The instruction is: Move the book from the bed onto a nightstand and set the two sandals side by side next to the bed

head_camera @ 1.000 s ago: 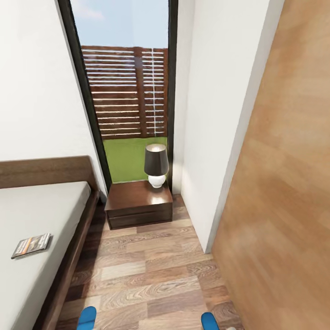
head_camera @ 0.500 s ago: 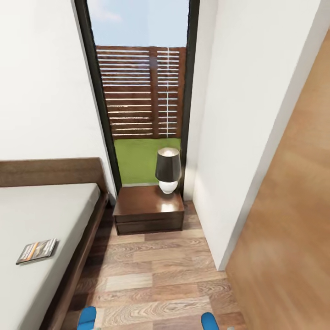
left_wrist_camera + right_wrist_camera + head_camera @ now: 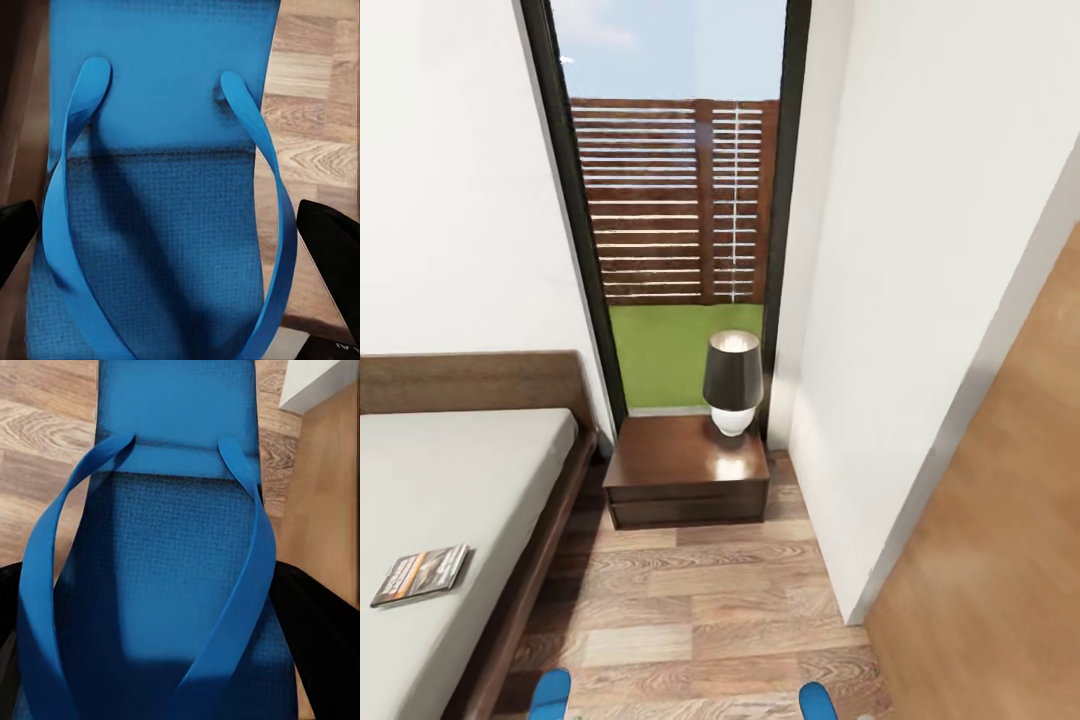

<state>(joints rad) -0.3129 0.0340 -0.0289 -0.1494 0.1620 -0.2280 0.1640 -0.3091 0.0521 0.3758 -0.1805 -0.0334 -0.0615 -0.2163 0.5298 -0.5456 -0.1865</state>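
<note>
The book [image 3: 420, 574] lay flat on the grey mattress of the bed [image 3: 460, 480], at 8 o'clock in the head view, near the mattress's right edge. The nightstand [image 3: 685, 470] stood at the centre, just beside the bed's headboard corner, bearing a lamp [image 3: 733, 383] at its rear right. Behind it rose a tall window [image 3: 675, 200] showing a slatted fence.

Two blue sandals showed their tips at 6 o'clock: the left sandal [image 3: 550, 693] and the right sandal [image 3: 815, 700]. The left gripper [image 3: 176, 247] flanked its sandal with dark fingers [image 3: 330, 244]; the right gripper [image 3: 150, 637] likewise. Whether either clenched its sandal could not be told.
</note>
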